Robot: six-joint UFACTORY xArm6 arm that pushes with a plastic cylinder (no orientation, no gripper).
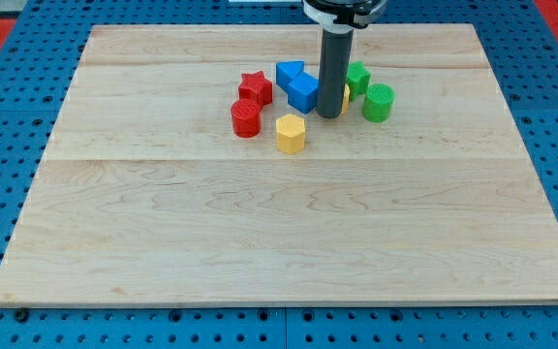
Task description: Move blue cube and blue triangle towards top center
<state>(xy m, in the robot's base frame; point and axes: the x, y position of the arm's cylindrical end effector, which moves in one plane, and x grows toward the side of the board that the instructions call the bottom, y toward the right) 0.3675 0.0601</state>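
From the view's left: red cylinder (245, 118), red star (255, 87), yellow hexagon (290, 133), blue triangle (290, 73) touching blue cube (303, 92), all in the board's (163, 242) upper middle. My tip (329, 115) stood just right of the cube; the rod had no jaws. Two green blocks (378, 102) lay rightmost.

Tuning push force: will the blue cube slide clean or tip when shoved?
The blue cube looks squat and flat-based, so it likely slides, not tips. It seems to touch the blue triangle, so both may move together. My tip sits at its right, so an off-centre push may rotate it.
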